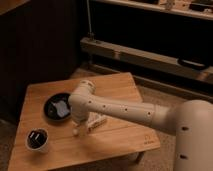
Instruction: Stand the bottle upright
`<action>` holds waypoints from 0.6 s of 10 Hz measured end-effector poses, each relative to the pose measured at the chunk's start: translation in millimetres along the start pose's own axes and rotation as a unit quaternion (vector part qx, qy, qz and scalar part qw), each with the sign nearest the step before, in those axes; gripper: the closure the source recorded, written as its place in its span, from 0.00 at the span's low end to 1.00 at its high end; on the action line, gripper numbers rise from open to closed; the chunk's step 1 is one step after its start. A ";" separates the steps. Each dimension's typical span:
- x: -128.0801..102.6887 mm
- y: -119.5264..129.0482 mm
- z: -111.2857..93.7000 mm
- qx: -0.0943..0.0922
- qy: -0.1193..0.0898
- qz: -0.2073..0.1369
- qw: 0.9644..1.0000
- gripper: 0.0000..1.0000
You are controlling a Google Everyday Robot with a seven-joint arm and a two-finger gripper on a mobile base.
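The bottle [96, 120], small and clear with a pale label, lies on its side on the wooden table [125, 137], just right of the black pan [57, 107]. My white arm reaches in from the right and bends down over the bottle's left end. My gripper [77, 129] hangs below the wrist at that end, close to the tabletop, mostly hidden by the arm. The bottle's cap end shows just left of the gripper.
A white cup with a dark inside [37, 140] stands at the table's front left corner. Dark shelving and a metal rail [145, 57] run behind the table. The table's front edge is some way in front of the gripper.
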 end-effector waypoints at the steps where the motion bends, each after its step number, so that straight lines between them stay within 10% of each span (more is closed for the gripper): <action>1: 0.6 -3.0 5.3 0.004 -0.002 -0.002 1.000 0.20; 6: 3.1 -9.5 25.7 0.012 -0.004 0.000 1.000 0.20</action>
